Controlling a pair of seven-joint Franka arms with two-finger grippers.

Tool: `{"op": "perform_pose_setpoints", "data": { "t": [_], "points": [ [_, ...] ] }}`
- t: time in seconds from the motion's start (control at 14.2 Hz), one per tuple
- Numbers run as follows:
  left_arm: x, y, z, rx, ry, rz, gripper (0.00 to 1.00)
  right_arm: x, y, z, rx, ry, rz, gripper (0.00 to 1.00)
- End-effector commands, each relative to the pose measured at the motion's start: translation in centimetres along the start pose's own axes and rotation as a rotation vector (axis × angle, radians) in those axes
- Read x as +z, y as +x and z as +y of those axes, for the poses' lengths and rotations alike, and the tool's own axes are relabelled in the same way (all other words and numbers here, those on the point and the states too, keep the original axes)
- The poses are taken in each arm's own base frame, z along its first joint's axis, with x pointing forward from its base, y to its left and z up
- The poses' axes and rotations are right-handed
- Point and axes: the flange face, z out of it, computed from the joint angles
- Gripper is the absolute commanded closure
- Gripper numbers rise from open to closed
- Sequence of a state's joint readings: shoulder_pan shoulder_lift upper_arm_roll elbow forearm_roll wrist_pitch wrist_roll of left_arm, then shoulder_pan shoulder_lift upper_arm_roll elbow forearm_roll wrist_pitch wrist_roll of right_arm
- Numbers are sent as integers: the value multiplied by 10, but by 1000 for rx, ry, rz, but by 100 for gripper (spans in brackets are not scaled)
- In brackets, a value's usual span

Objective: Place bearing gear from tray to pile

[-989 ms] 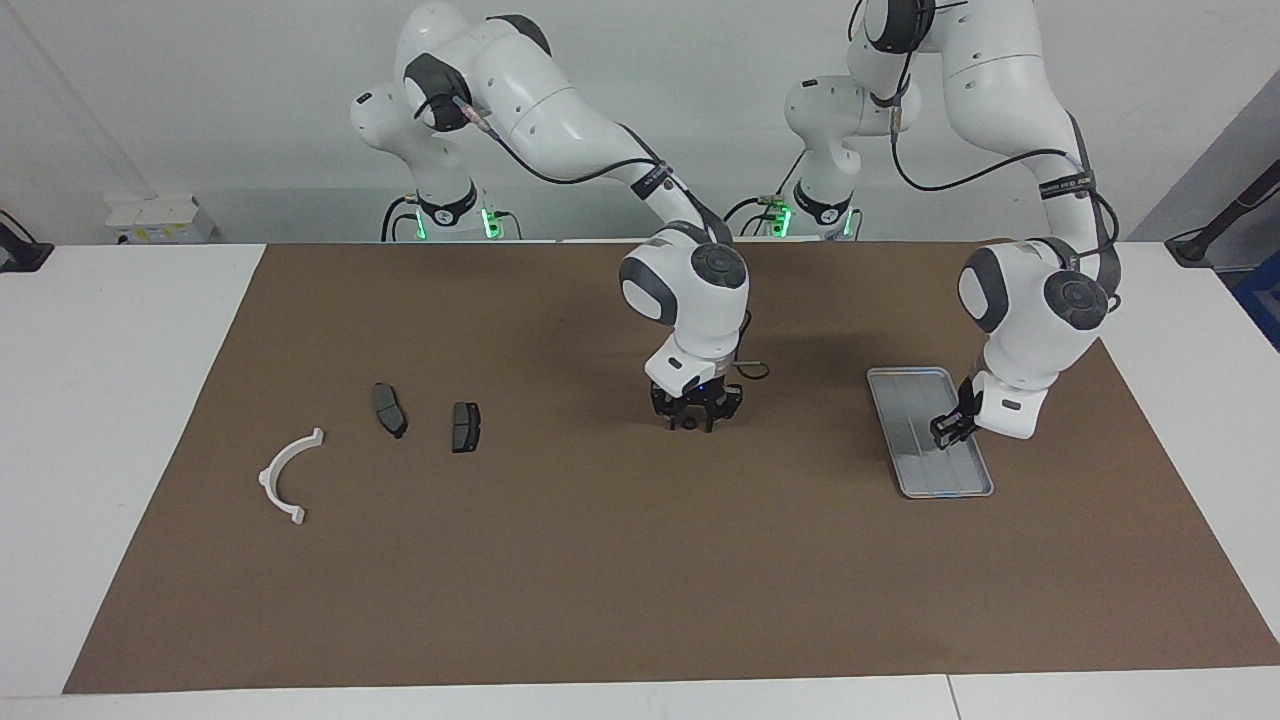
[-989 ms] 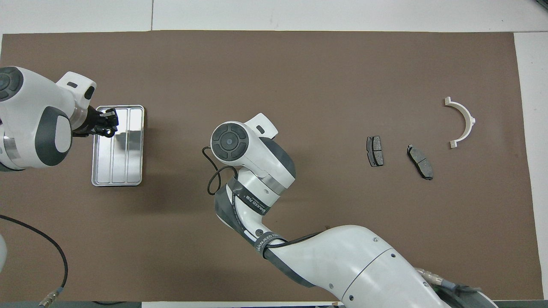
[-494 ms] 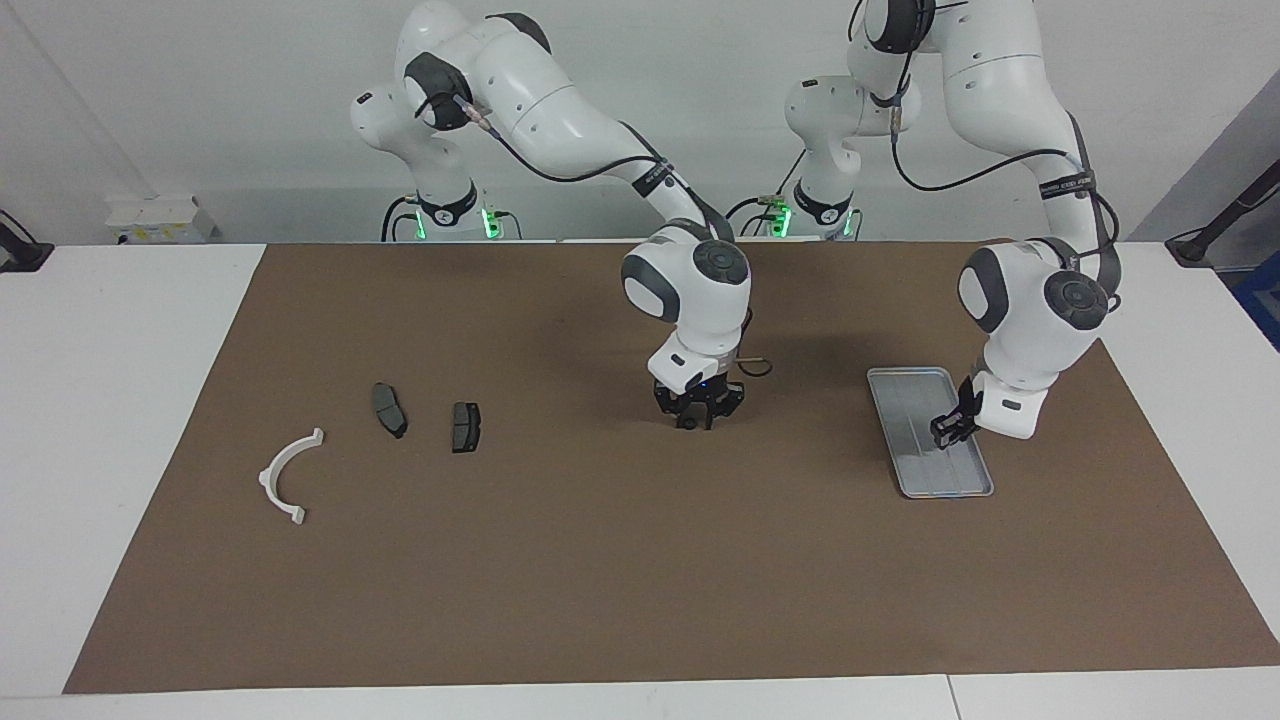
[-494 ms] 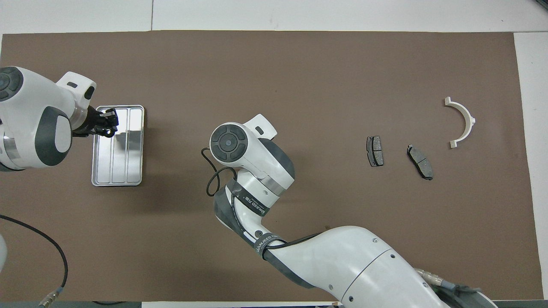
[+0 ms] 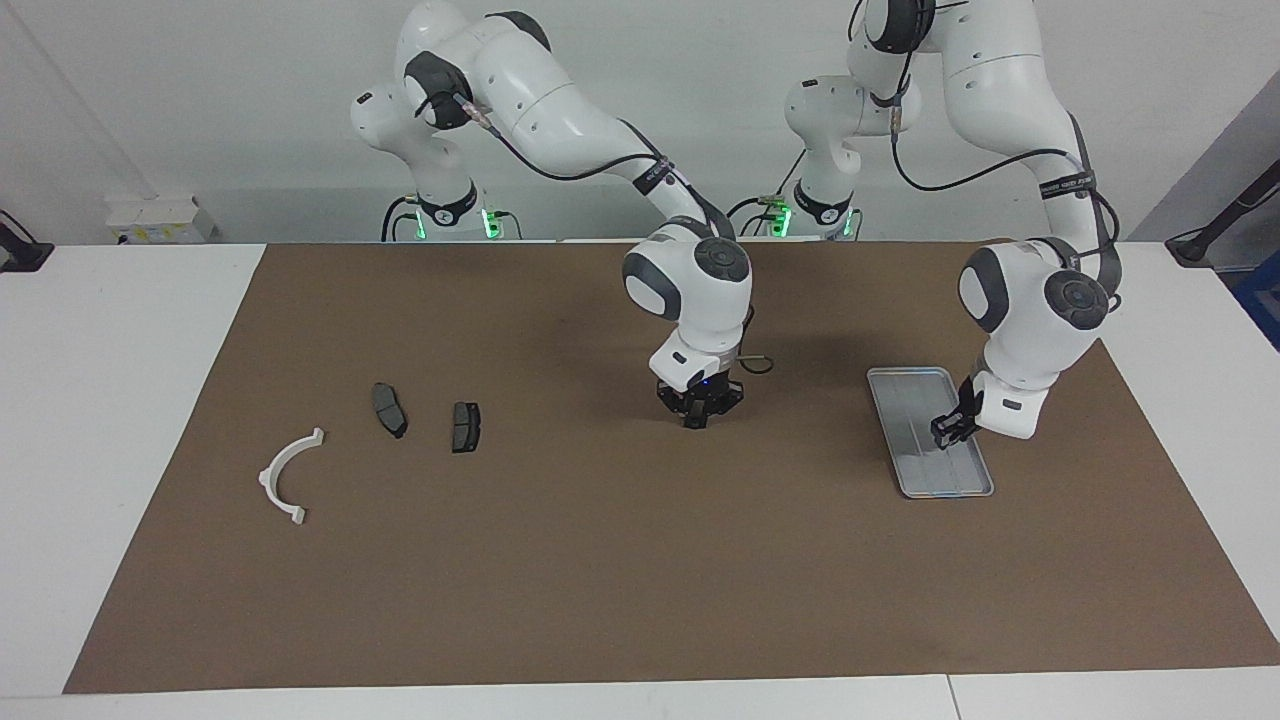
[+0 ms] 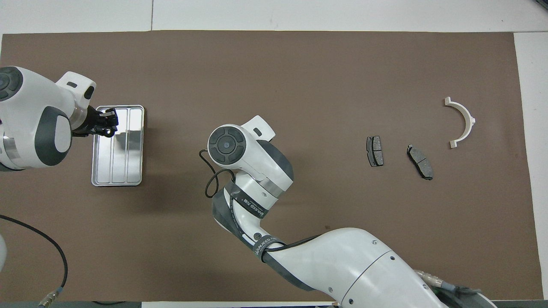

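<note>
The right gripper (image 5: 697, 421) stands low on the brown mat (image 5: 600, 570), its fingers closed to a small gap, about midway between the flat silver-grey ridged metal tray (image 5: 915, 445) at the left arm's end of the table and the pile at the right arm's end: a white semicircular plastic arc (image 5: 266, 478) and two dark grey brake-pad-shaped pieces (image 5: 389, 409) (image 5: 465, 426). We see no bearing gear in the tray or on the open mat. If one is present, it is hidden at the right gripper's tips, and we cannot tell whether it is pinched there. The main risk, in our judgement, is a lift with nothing held, since tips this close together may have slid off a small round part and pushed it aside. A weak pinch could also drop the part on the way to the pile, where it could roll. A low approach could knock the near pad. The left gripper (image 5: 948, 428) waits over the tray's edge, and we cannot tell whether it is open or closed. Any drift there could shift the tray.
</note>
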State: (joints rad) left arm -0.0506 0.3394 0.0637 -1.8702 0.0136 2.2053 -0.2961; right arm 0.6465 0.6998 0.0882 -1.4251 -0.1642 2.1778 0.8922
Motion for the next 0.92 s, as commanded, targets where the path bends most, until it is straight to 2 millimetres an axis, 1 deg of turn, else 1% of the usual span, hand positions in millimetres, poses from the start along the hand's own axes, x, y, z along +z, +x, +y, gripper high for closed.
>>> {"op": "perform_pose_setpoints", "data": {
  "t": [0.0, 0.07, 0.21, 0.35, 0.42, 0.49, 0.64, 0.71, 0.85],
  "points": [
    [-9, -2, -2, -13, 5, -4, 100, -8, 9, 22, -15, -22, -11, 100],
    [-11, -1, -2, -13, 5, -5, 100, -11, 15, 27, -7, -22, -10, 100],
    [-20, 3, -1, -14, 7, -14, 100, -11, 16, 28, -8, -22, -11, 100],
    [-24, 2, 5, -17, 9, -23, 100, -15, 17, 29, -2, -18, -13, 100],
    [-26, 1, 11, -48, 2, -21, 100, -22, 21, 34, 0, -19, -11, 100],
    [-30, 2, 20, -76, -3, -14, 100, -25, 28, 43, 3, -23, -11, 100],
    [-39, -3, 46, -103, -4, -15, 100, -36, 46, 63, -13, -17, 0, 100],
    [-42, -4, 55, -122, -7, -8, 100, -40, 61, 81, -9, -19, 4, 100],
    [-42, -13, 77, -155, -11, -9, 100, -53, 84, 117, -50, -29, 1, 100]
  ]
}}
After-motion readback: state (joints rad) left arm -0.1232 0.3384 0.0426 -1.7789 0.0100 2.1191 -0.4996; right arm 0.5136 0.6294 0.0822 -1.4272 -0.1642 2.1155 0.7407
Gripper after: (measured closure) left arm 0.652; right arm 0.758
